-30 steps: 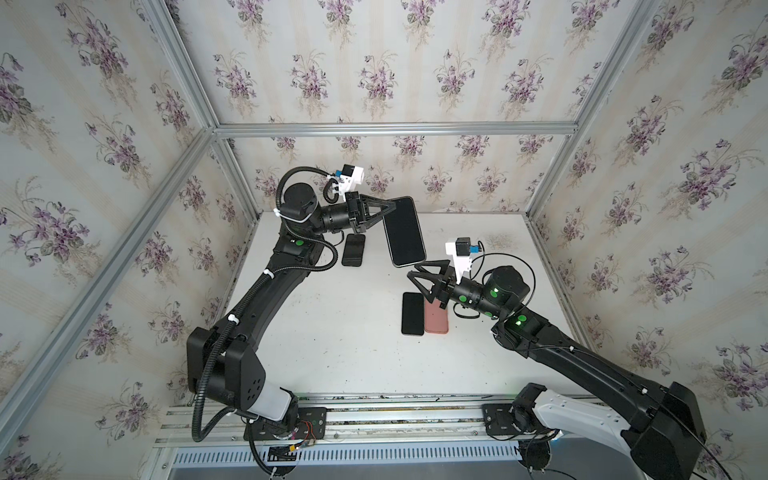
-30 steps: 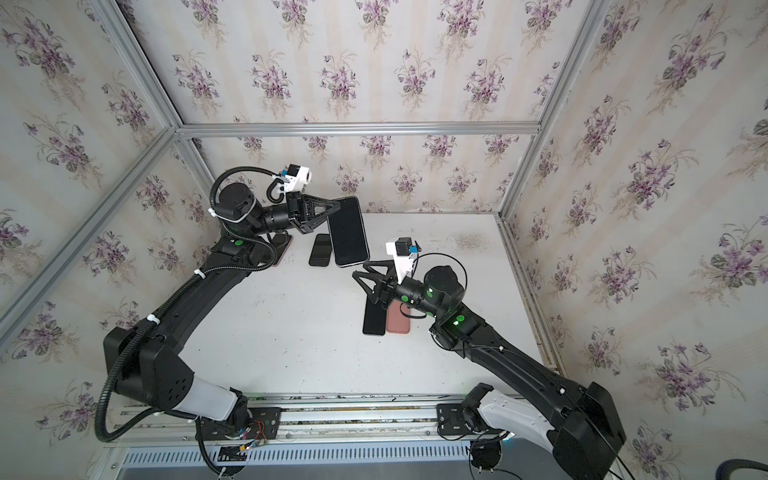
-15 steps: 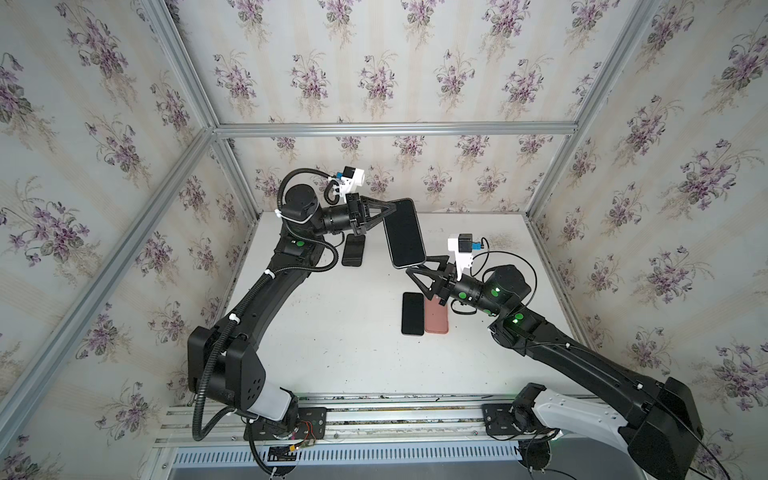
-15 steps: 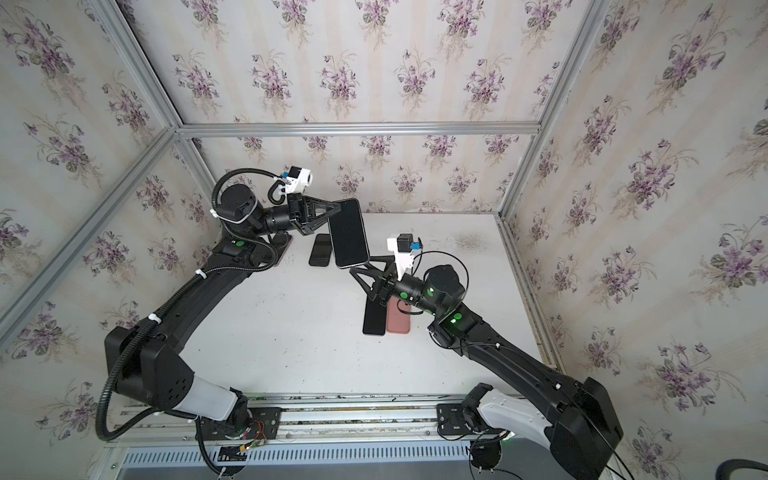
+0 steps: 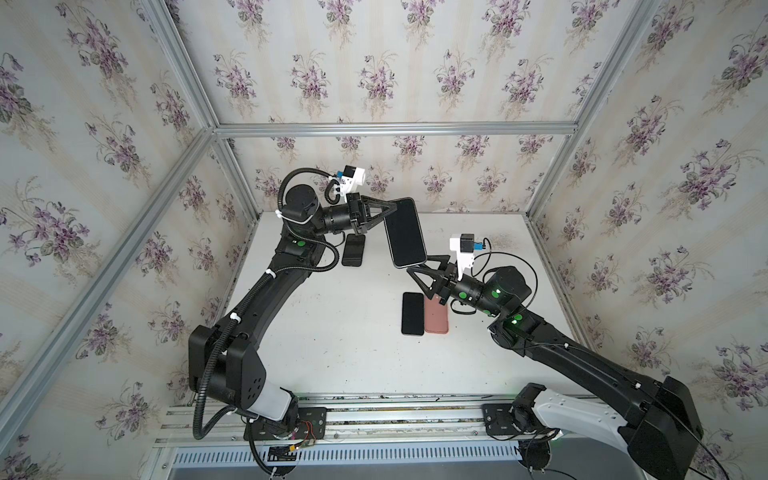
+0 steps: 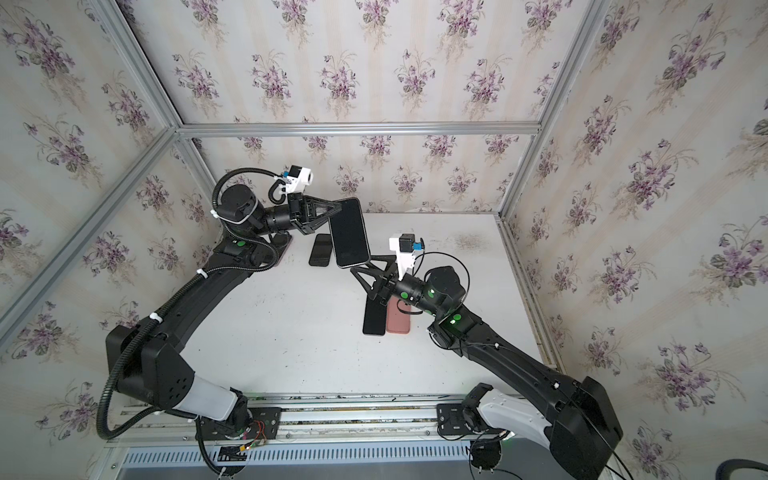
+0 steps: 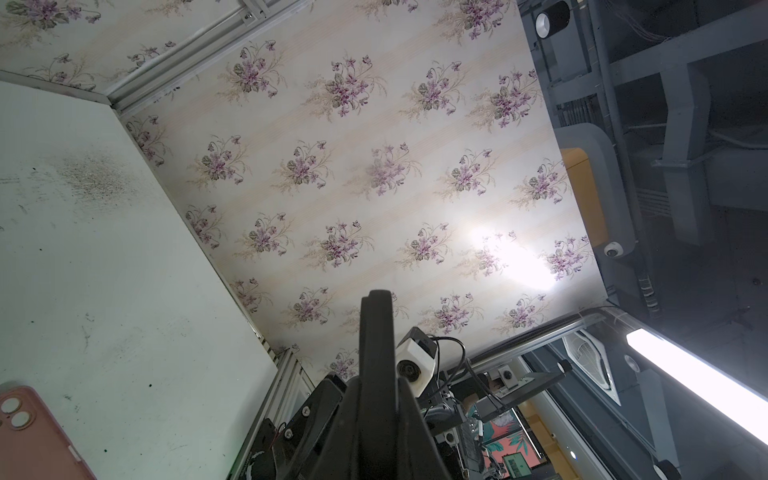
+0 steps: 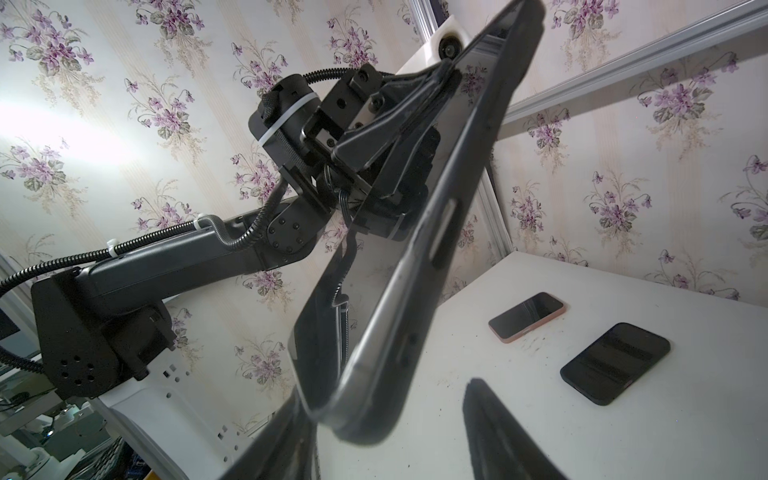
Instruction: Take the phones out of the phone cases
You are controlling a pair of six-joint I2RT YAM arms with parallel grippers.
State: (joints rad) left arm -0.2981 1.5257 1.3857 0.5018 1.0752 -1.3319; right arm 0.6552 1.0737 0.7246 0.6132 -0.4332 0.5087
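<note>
In both top views my left gripper [image 5: 388, 208] is clamped tight on the far end of the phone [image 5: 405, 232], which hangs above the far middle of the table [image 5: 332, 353]. My right gripper [image 5: 426, 266] gapes around the phone's near end.

Left wrist view: the phone [image 7: 376, 332] shows edge-on between closed jaws.

Right wrist view: my fingers [image 8: 498, 432] flank its near corner, and one plainly stands off it.
</note>
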